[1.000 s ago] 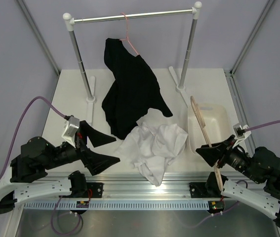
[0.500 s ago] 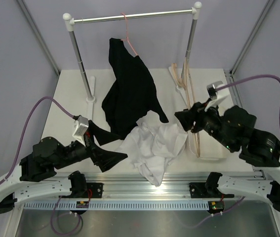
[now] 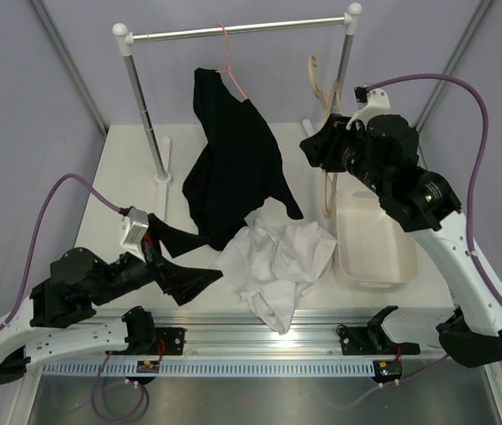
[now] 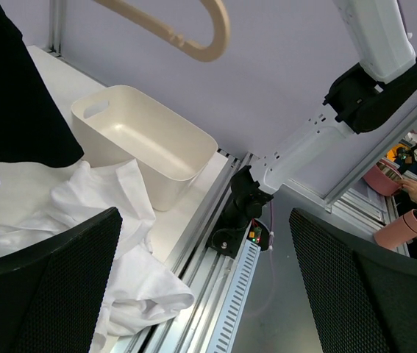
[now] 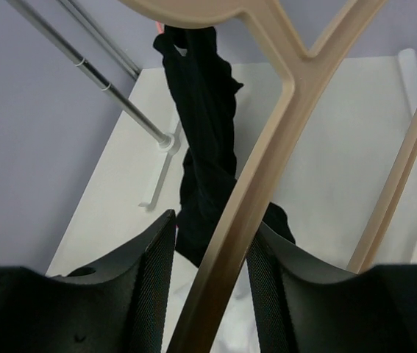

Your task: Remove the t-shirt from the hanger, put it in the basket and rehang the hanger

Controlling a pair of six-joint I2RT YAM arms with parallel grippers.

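The white t-shirt (image 3: pixel 277 257) lies crumpled on the table near its front edge, off the hanger; the left wrist view shows the t-shirt (image 4: pixel 68 198) too. The tan wooden hanger (image 3: pixel 326 133) hangs bare in the air near the right end of the rail, its hook uppermost. My right gripper (image 3: pixel 317 152) is shut on one of its arms. In the right wrist view the hanger (image 5: pixel 282 95) runs between the fingers of that gripper (image 5: pixel 209 243). My left gripper (image 3: pixel 211 263) stands wide open just left of the t-shirt, holding nothing (image 4: pixel 202 217).
A black garment (image 3: pixel 233 150) hangs from a thin pink hanger (image 3: pixel 227 53) on the metal rail (image 3: pixel 233 31), its hem reaching the t-shirt. A cream bin (image 3: pixel 374 239) stands at the right, below my right arm. The rail's posts stand left and right.
My right arm has carried the hanger from low at the front right, up and back to the rail's right end. The left gripper has shifted slightly and stayed open. The t-shirt has not moved.
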